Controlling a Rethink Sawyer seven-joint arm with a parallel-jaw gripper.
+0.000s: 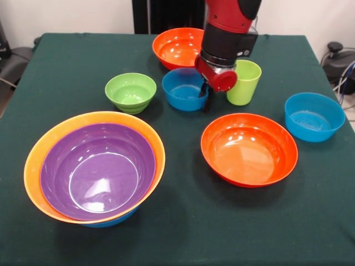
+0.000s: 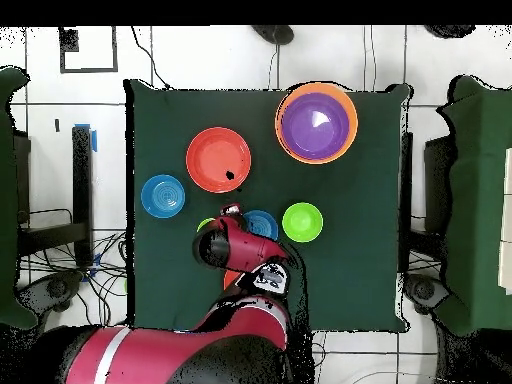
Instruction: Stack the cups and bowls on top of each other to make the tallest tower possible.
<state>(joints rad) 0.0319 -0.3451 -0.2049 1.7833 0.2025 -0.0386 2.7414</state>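
The tower point(image 1: 94, 166) stood left of the cup: a purple bowl point(image 1: 97, 169) nested inside a big orange bowl point(image 1: 33, 160), with a blue rim point(image 1: 108, 223) showing beneath them at the front. The purple bowl held nothing. Left of the cup and nearer to it, a small green bowl point(image 1: 131, 92) sat empty on the dark green table point(image 1: 183, 233). Between that bowl and the cup stood a blue bowl point(image 1: 184, 88), also empty. The gripper point(image 1: 204, 95) hung over this bowl's right rim, just beside the cup; its dark tips were largely hidden by the red wrist, so whether they were spread or closed, or gripping the rim, could not be told. Behind the blue bowl lay a red-orange bowl point(image 1: 176, 47), partly covered by the arm. The cup point(image 1: 244, 82) stood upright, apart from every bowl. In front of the cup a second red-orange bowl point(image 1: 249, 149) sat empty. To the cup's right a lone blue bowl point(image 1: 314, 116) was also empty.
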